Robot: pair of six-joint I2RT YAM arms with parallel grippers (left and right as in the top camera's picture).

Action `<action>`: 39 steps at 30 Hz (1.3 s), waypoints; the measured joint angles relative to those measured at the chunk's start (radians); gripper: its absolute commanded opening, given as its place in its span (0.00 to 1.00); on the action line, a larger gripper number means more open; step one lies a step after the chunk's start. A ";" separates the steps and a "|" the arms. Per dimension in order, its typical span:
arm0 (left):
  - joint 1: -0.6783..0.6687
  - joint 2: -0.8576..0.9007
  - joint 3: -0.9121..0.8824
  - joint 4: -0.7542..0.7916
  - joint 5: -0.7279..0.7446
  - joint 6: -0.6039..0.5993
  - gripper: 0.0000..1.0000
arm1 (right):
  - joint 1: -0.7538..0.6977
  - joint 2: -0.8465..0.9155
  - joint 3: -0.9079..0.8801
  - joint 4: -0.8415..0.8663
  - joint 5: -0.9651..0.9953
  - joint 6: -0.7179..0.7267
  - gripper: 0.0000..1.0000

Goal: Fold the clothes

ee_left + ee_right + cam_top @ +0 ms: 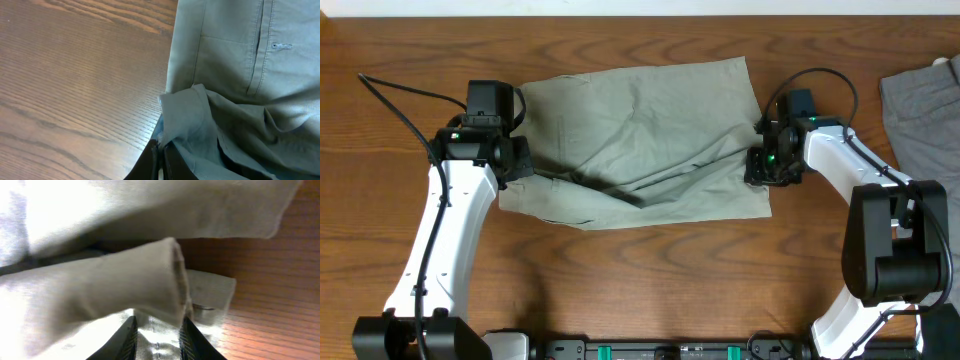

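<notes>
The pale khaki-green shorts lie spread and wrinkled across the middle of the table, with a raised crease running between my two grippers. My left gripper is at the shorts' left edge. In the left wrist view its jaws are shut on a lifted fold of the cloth, and a stitched seam with a buttonhole shows beyond. My right gripper is at the shorts' right edge. In the right wrist view its fingers sit narrowly apart just short of a thick rolled fold of the shorts.
A darker grey garment lies at the far right of the brown wooden table, apart from the shorts. Black cables run from both arms over the tabletop.
</notes>
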 measured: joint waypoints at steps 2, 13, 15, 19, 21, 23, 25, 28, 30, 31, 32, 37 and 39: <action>0.000 0.000 0.000 0.000 0.000 0.000 0.06 | 0.000 -0.003 0.000 0.000 -0.018 -0.002 0.23; 0.000 0.000 0.000 0.000 0.000 0.000 0.06 | 0.000 -0.159 0.000 -0.039 -0.057 -0.015 0.05; 0.000 0.000 0.000 0.000 0.000 0.000 0.06 | 0.000 -0.168 0.000 -0.049 -0.055 -0.016 0.03; 0.000 0.000 0.000 0.000 0.000 0.000 0.06 | 0.000 -0.167 0.000 -0.066 -0.044 -0.013 0.33; 0.000 0.000 0.000 0.000 0.000 0.000 0.06 | 0.000 -0.166 0.000 -0.078 -0.019 -0.023 0.40; 0.000 0.000 0.000 0.000 0.000 0.000 0.06 | 0.000 -0.162 0.000 -0.083 0.013 -0.025 0.41; 0.000 0.000 0.000 0.000 0.000 0.000 0.06 | 0.000 -0.155 -0.005 -0.064 0.035 -0.025 0.41; 0.000 0.000 0.000 0.000 0.000 0.001 0.06 | 0.000 -0.140 -0.020 -0.021 0.055 -0.024 0.40; 0.000 0.000 0.000 0.000 0.000 0.001 0.06 | 0.000 -0.124 -0.036 0.004 0.060 -0.022 0.37; 0.000 0.000 0.000 0.000 0.000 0.001 0.06 | 0.000 -0.115 -0.044 0.013 0.061 -0.021 0.35; 0.000 0.000 0.000 0.000 0.000 0.001 0.06 | 0.000 -0.105 -0.051 0.017 0.061 -0.019 0.32; 0.000 0.000 0.000 0.000 0.000 0.001 0.06 | 0.000 -0.066 -0.064 0.032 0.041 -0.011 0.26; 0.000 0.000 0.000 0.000 0.000 0.001 0.06 | 0.000 -0.066 -0.065 0.034 0.034 -0.011 0.20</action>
